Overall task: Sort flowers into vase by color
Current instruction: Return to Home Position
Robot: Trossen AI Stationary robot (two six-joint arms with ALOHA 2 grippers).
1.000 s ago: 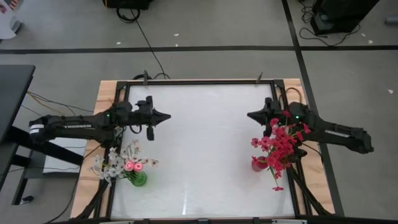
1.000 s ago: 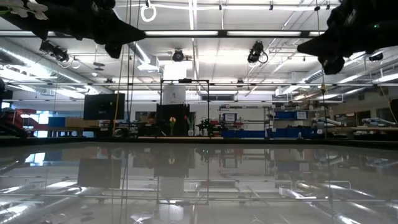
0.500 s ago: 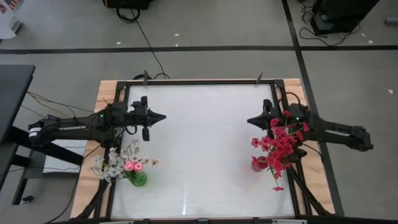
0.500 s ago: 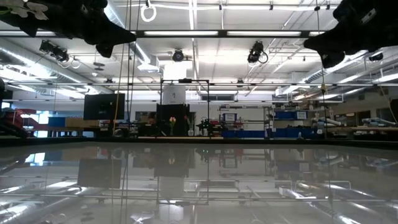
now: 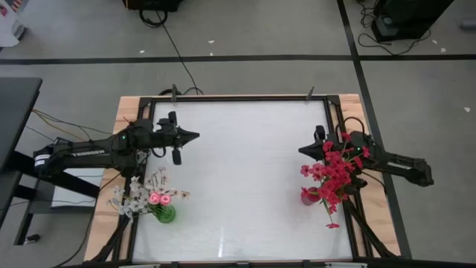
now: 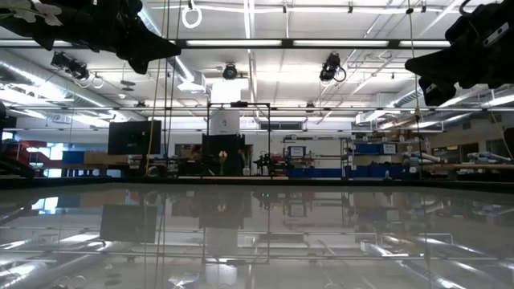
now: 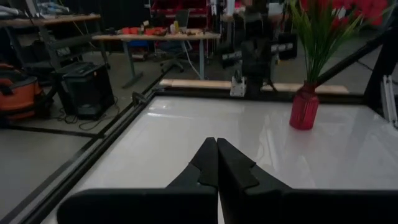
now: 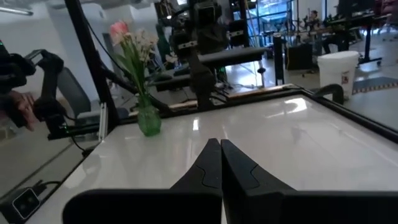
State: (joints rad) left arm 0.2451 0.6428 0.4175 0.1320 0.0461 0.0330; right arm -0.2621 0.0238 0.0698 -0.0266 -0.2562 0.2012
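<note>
A small green vase (image 5: 165, 214) near the table's left near corner holds white sprigs and pink rosebuds (image 5: 145, 196) by their stems. A red vase (image 5: 308, 196) near the right edge holds red blossom sprays (image 5: 335, 173). My left gripper (image 5: 195, 135) hovers shut over the left half of the table, well beyond the green vase. My right gripper (image 5: 301, 151) hovers shut beside the red sprays. The left wrist view shows the red vase (image 7: 304, 107) across the table. The right wrist view shows the green vase (image 8: 148, 121) with its flowers (image 8: 132, 38).
The white tabletop (image 5: 245, 179) lies bare between the two vases, inside a black frame (image 5: 238, 97). Both arms hang high in the low view, the left gripper (image 6: 148, 44) and the right gripper (image 6: 438, 76) far above the surface.
My right gripper has drawn back a little toward the table's right and near edges, closer over the red sprays. My left gripper has pulled slightly toward the left edge. Both stay shut. The vases and flowers have not moved.
</note>
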